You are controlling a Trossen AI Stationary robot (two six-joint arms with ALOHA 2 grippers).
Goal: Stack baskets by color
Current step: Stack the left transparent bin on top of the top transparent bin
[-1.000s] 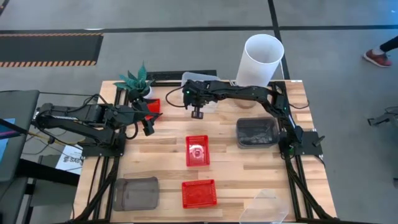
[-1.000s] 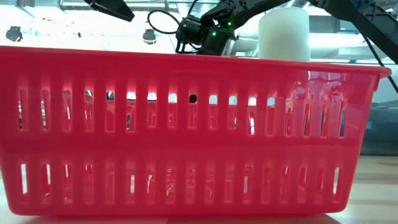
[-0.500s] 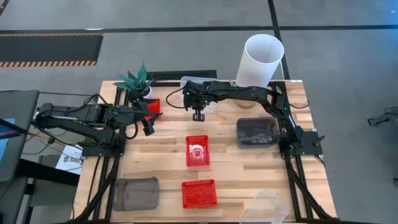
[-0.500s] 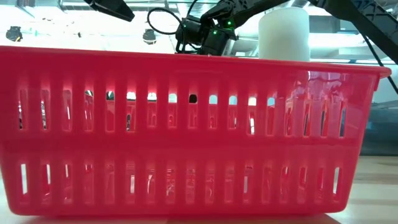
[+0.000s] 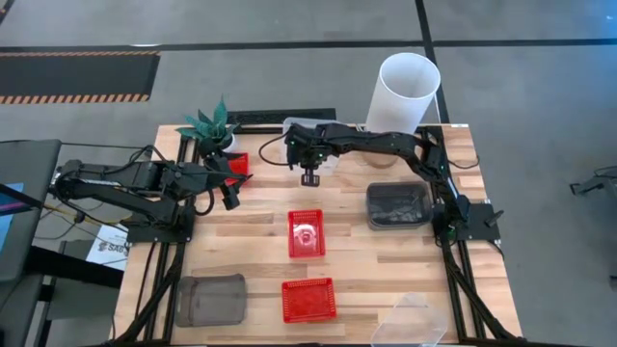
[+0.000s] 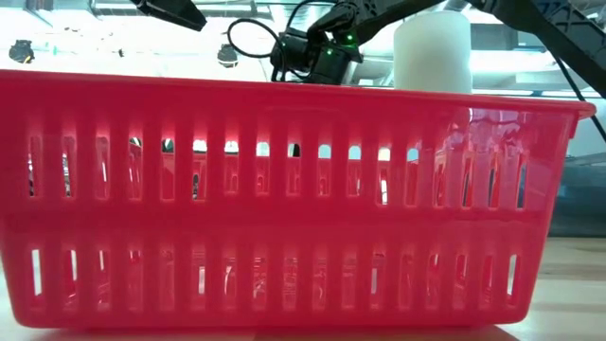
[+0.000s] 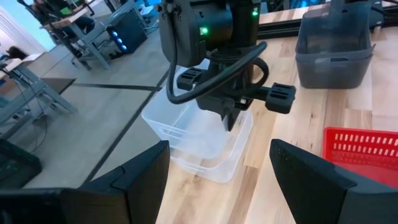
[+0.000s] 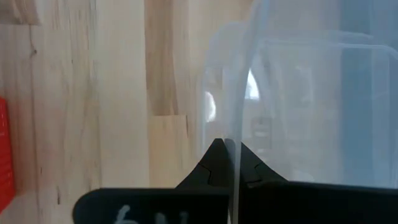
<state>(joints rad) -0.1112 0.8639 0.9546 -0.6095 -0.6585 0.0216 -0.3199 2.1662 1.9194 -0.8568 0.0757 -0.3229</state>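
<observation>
My right gripper [image 5: 309, 178] reaches to the far middle of the table and is shut on a clear basket [image 7: 193, 134], which sits in a second clear basket [image 7: 214, 169] on the wood. My left gripper [image 5: 229, 196] hovers open and empty at the far left, beside a red basket [image 5: 238, 164]. Two more red baskets [image 5: 307, 233] [image 5: 308, 300] lie mid-table. A grey basket [image 5: 210, 299] is near left, and another stands at the right. Another clear basket [image 5: 415, 318] leans at the near edge. My right gripper pinches the clear basket's thin side wall [image 8: 232, 134] between its two fingers [image 7: 230, 119], one inside the basket and one outside. The fingers come from above, slanting down. The basket stays low, nested in the other clear one; whether it is lifted off it, I cannot tell.
A tall white cylinder [image 5: 403, 92] stands at the far right edge and a small potted plant [image 5: 210, 125] at the far left corner. In the low view the near red basket [image 6: 284, 199] fills the picture and hides the table behind it.
My right gripper has tipped a little while staying shut on the clear basket's wall. My left arm has kept still.
</observation>
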